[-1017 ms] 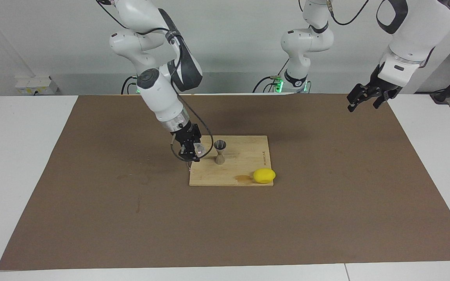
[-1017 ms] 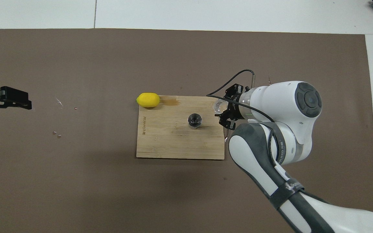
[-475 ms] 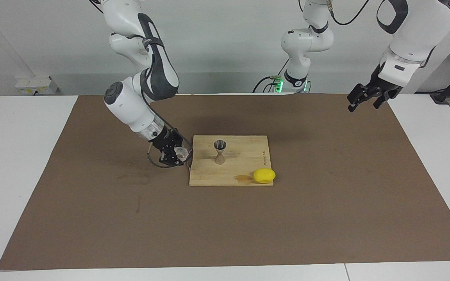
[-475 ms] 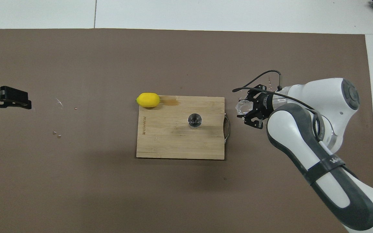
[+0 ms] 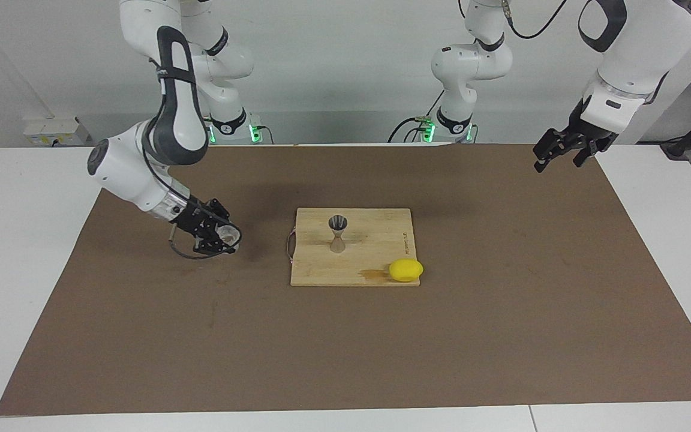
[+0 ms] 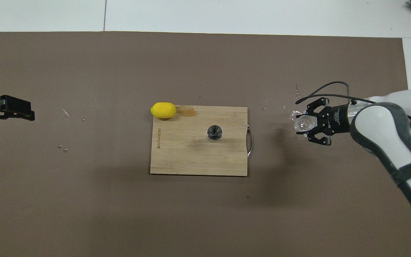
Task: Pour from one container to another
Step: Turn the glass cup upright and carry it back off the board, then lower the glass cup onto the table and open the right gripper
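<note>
A: Where is the open room on the table?

B: The brown mat (image 5: 501, 300) is bare over most of its surface. The wooden board (image 5: 375, 240) lies near the middle, with its metal handle (image 5: 289, 245) toward the right arm's end. Between this handle and the right gripper (image 5: 216, 235) there is a free strip of mat.

A: What does the right gripper hold?

B: Its fingers are closed on the clear cup (image 5: 229, 236), which is tilted on its side, low over the mat and apart from the board. If something is inside the cup, I cannot tell.

A: And the jigger?

B: The metal jigger (image 5: 338, 233) stands upright on the board, near its centre. From above its mouth (image 6: 214, 132) looks dark; the content is not readable. A yellow lemon (image 5: 405, 270) sits at the board's corner farther from the robots, beside a wet stain (image 5: 373, 274).

A: The left gripper?

B: The left gripper (image 5: 564, 150) waits in the air over the mat's edge at the left arm's end, fingers spread and empty.
</note>
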Controlling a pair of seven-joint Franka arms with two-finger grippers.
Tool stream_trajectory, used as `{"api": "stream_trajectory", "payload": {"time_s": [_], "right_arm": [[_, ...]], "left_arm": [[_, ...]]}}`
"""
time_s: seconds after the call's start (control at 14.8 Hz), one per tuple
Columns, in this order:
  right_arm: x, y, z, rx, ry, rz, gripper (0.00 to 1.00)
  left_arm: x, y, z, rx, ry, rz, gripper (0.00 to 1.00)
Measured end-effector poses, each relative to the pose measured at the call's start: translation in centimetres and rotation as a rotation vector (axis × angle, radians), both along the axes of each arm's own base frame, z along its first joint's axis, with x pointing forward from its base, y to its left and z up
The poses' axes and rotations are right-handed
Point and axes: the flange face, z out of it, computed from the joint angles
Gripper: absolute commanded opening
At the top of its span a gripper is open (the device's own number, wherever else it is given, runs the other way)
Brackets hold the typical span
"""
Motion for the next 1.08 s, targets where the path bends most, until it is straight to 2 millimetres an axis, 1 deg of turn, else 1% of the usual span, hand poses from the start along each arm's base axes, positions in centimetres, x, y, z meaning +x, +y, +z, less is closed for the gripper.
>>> {"api": "stream_trajectory", "payload": {"time_s": [0.14,0.2,0.34,0.41,0.68,0.81,1.08], "right_arm": [[-0.7,-3.7,-0.7,0.014,-0.010,0.003,0.00],[-0.9,-5.1,-1.0,0.016,-0.016,-0.001,0.00],[-1.3,-7.0,-1.6,0.021,-0.028,0.009,0.00],[-1.5,-7.6,-2.1,0.034,-0.031,0.011,0.00],[-2.4,-10.5,-5.1,0.078,-0.031,0.024,0.00],[-2.6,-11.2,-5.9,0.087,-0.024,0.013,0.00],[-2.8,-11.9,-6.6,0.105,-0.018,-0.020,0.00]], "left_arm": [[0.0,0.1,0.0,0.000,0.000,0.001,1.00],[0.0,0.2,0.0,0.000,0.000,0.003,1.00],[0.0,0.2,0.0,0.000,0.001,0.004,1.00],[0.0,0.3,0.0,0.000,0.001,0.005,1.00],[0.0,0.3,0.0,0.000,0.001,0.005,1.00],[0.0,0.3,0.0,0.000,0.001,0.005,1.00],[0.0,0.3,0.0,0.000,0.001,0.005,1.00]]}}
